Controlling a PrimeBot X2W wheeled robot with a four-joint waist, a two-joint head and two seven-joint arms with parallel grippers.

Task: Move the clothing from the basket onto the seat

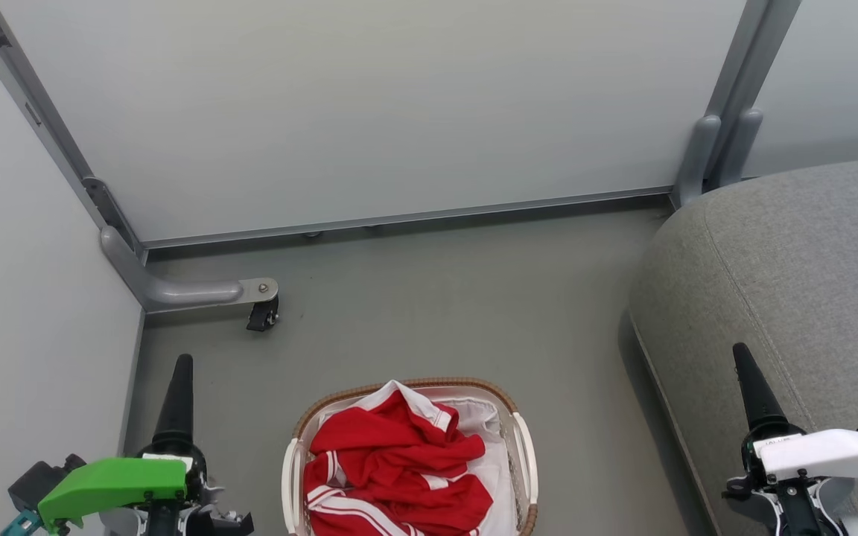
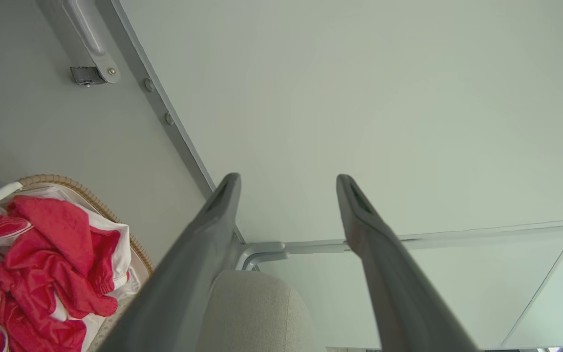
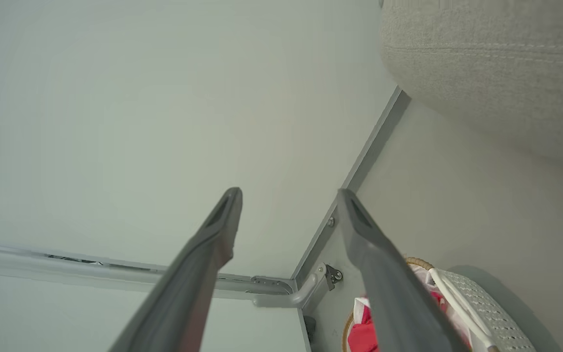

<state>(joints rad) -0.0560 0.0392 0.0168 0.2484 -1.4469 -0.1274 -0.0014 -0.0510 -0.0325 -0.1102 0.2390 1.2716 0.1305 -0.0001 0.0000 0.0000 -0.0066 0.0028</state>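
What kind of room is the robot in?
Probably a lab test corner set up like a home: plain pale partition panels in grey metal frames with a wheeled foot, a large light grey fabric seat and an oval white plastic laundry basket of bright red clothing.

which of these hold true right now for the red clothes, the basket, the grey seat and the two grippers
1. The bright red, white-striped fabric clothing lies in the oval white plastic basket with a brown woven rim. True.
2. A red garment lies on the large light grey upholstered seat. False: the part of it in view is bare.
3. The left gripper is shut on the clothing. False: its fingers stand apart, holding nothing.
4. The right gripper is open and empty. True.
5. The basket stands on the seat. False: it stands on the grey floor beside it.
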